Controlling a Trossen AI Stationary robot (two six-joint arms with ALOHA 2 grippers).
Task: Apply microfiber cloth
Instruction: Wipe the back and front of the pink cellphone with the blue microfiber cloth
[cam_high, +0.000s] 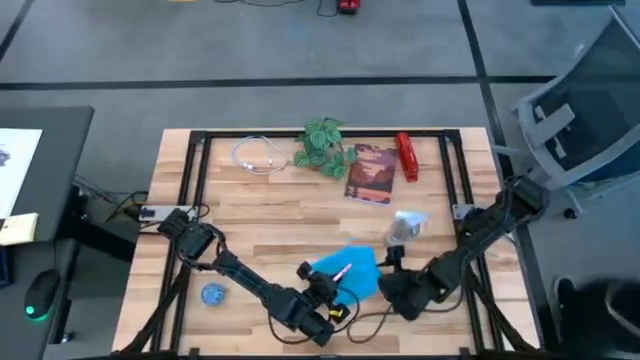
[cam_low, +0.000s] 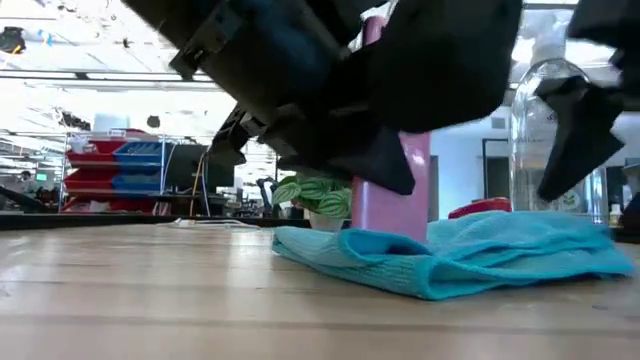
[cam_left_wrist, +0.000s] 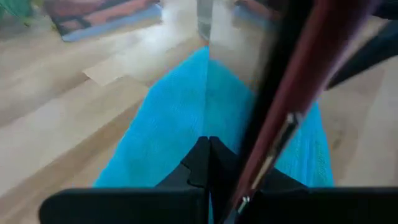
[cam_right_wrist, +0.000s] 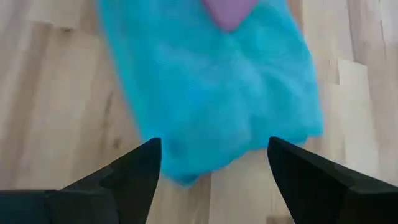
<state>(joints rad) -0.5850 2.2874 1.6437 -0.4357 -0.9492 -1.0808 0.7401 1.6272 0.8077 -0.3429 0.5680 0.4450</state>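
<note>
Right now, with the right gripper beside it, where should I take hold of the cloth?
Probably take the cloth by its rumpled near edge, coming straight ahead with the right gripper, whose open jaws frame that edge. The edge lies loose and bunched, thick enough to pinch, while the far part sits under the pink item that the left gripper holds upright on it.

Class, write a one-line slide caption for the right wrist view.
Right tool open above the microfiber cloth on the wooden table, a pink object resting on it.
</note>
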